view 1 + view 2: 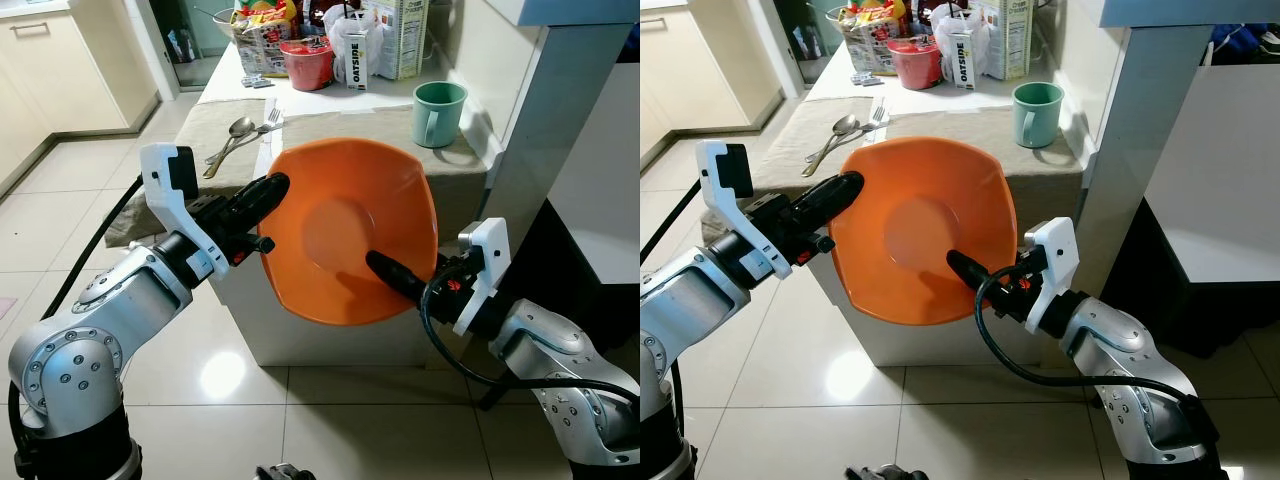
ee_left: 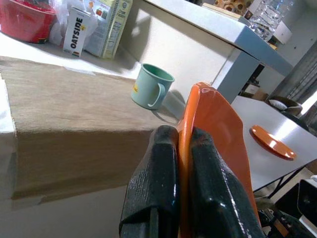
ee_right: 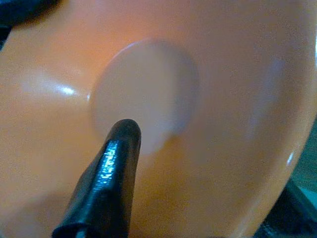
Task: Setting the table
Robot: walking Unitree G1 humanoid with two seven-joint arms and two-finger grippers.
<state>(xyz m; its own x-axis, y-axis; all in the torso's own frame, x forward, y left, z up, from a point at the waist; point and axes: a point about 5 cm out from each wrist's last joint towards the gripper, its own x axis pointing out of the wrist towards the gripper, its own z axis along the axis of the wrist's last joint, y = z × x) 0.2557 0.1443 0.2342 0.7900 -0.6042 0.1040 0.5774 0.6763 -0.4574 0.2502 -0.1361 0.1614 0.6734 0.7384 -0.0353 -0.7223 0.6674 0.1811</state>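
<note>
Right now I hold the orange bowl (image 1: 350,230) up in the middle of the frame, tilted so its hollow faces my camera, in front of the near edge of the worktop (image 1: 455,165). My left pincer (image 1: 268,190) comes in from the left and is clamped on the bowl's upper left rim; in the left wrist view its two black fingers (image 2: 156,183) sit tight on either side of the thin orange edge. My right pincer (image 1: 385,270) reaches in from the lower right with one finger lying inside the hollow near the lower rim; the other finger is hidden behind the bowl, so I cannot tell how far that pincer is open, nor whether it grips. Beyond the bowl, a beige placemat (image 1: 225,120) covers the worktop. On it, at upper left of the bowl, lie a spoon (image 1: 232,135) and a fork (image 1: 262,128) side by side. To the upper right stands a green mug (image 1: 438,112), upright, handle toward me. Farther back, at the top of the frame, I see a red pot (image 1: 308,62), an Oatside carton (image 1: 357,58) just beside it and a taller box (image 1: 398,35).
</note>
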